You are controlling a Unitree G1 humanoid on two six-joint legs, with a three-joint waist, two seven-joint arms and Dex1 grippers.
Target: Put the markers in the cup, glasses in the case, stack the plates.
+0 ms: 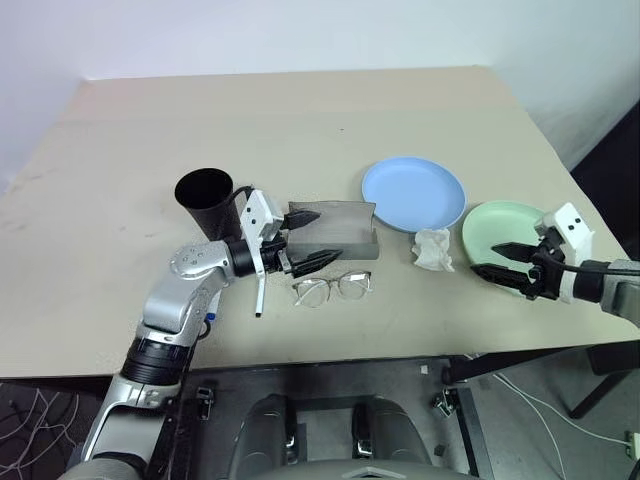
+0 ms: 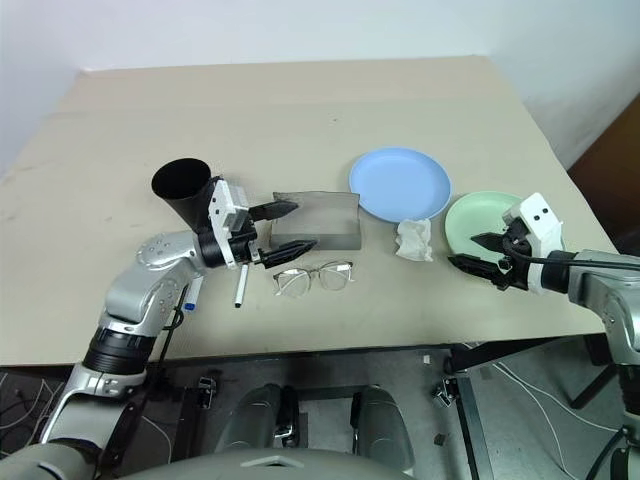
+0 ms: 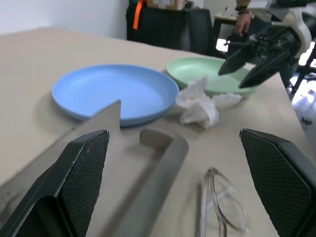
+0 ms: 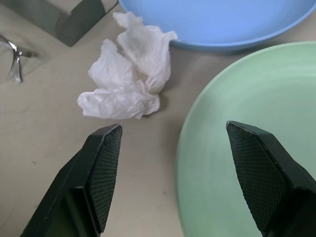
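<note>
My left gripper [image 1: 322,236] is open and hovers level over the open grey case [image 1: 340,232], with the black cup [image 1: 205,200] just behind its wrist. The glasses [image 1: 333,287] lie on the table in front of the case. A black-capped marker [image 1: 260,297] lies below the left wrist, and a blue-capped marker [image 2: 188,296] is partly hidden under that forearm. The blue plate [image 1: 412,193] and the green plate [image 1: 510,228] sit side by side at the right. My right gripper [image 4: 173,131] is open, tilted down over the green plate's near left rim and holds nothing.
A crumpled white tissue [image 1: 433,248] lies between the case and the green plate, in front of the blue plate. The table's front edge [image 1: 330,355] runs just below the glasses. The green plate sits close to the table's right edge.
</note>
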